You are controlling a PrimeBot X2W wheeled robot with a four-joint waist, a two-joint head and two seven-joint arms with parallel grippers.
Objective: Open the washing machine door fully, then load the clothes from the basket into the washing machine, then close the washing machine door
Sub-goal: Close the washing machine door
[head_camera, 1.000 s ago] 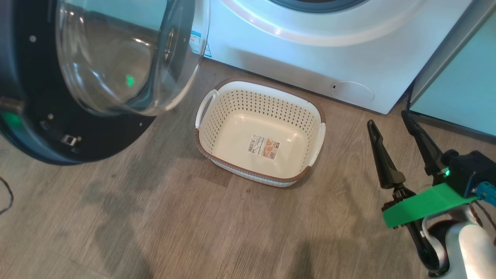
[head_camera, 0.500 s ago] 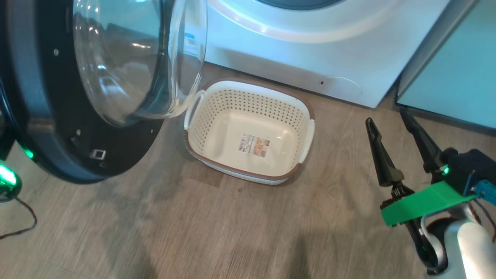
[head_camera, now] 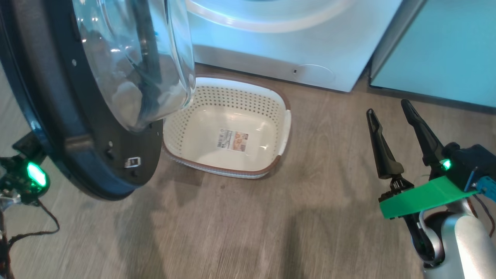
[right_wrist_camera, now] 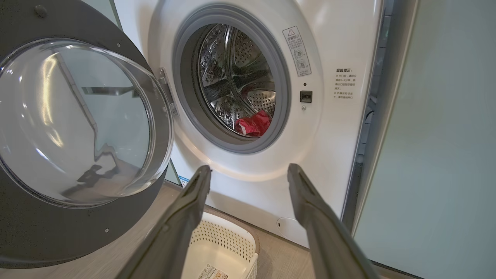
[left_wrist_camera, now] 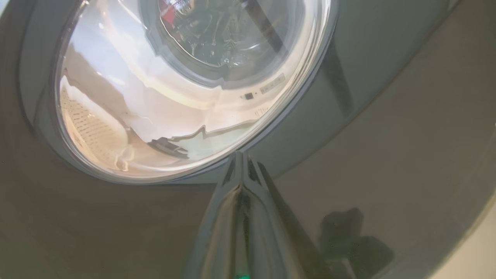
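The washing machine door (head_camera: pixel 77 116) stands partly open on the left, its glass bowl (head_camera: pixel 147 58) hanging over the left end of the empty basket (head_camera: pixel 228 135). My left gripper (left_wrist_camera: pixel 241 155) is shut, its tips against the door's (left_wrist_camera: pixel 368 135) dark outer face just below the glass. The left arm's green-lit wrist (head_camera: pixel 33 176) shows behind the door's lower edge. Red clothes (right_wrist_camera: pixel 254 124) lie inside the drum of the washing machine (right_wrist_camera: pixel 333 128). My right gripper (head_camera: pixel 387 108) hangs open and empty over the floor, right of the basket (right_wrist_camera: pixel 221 248); it faces the drum opening in the right wrist view (right_wrist_camera: pixel 248 170).
A pale mint-green cabinet panel (head_camera: pixel 438 50) stands right of the washing machine (head_camera: pixel 271 38). Wooden floor (head_camera: pixel 232 224) stretches in front of the basket. A dark cable (head_camera: pixel 35 232) hangs from the left arm's wrist at the lower left.
The door has swung further toward the machine and now overlaps the basket's left end. The head camera has shifted, and the left wrist's green light now shows more fully. The right gripper stays open.
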